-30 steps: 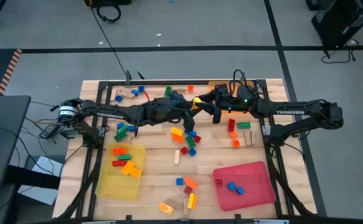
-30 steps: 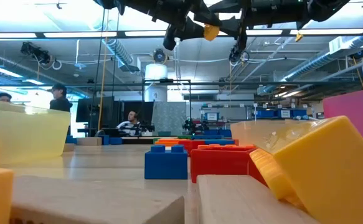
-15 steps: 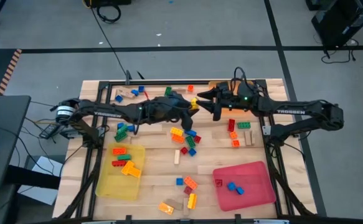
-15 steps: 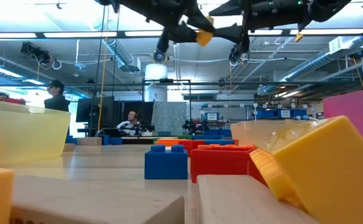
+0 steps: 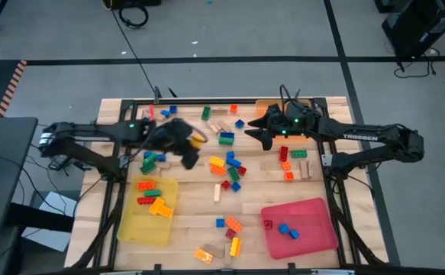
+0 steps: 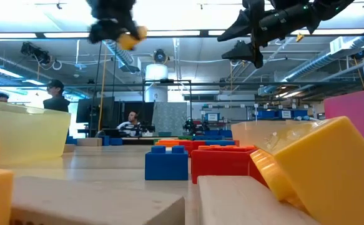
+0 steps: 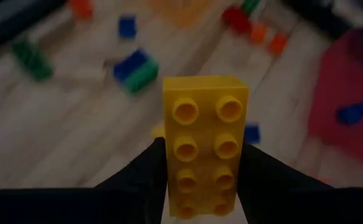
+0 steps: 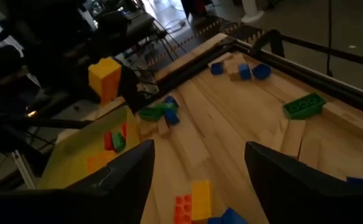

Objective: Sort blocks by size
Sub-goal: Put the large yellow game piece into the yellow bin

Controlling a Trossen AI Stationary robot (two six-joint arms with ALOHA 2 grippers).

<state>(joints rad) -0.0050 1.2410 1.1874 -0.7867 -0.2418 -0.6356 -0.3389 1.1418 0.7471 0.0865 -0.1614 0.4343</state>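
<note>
1. My left gripper (image 7: 201, 186) is clamped on a yellow brick (image 7: 205, 143), carried above the bench's left half, toward the far edge.
2. The brick's long axis runs straight out along my fingers.
3. The yellow tray (image 5: 147, 214) lies toward the near-left corner from the brick; judged the drop target, left arm is much nearer.
4. My right gripper (image 8: 197, 165) is spread wide and empty, over the far-middle of the bench.

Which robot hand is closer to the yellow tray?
Left. The left gripper, holding a yellow brick, hangs just beyond the yellow tray. The right gripper is open, much farther toward the right side.
</note>
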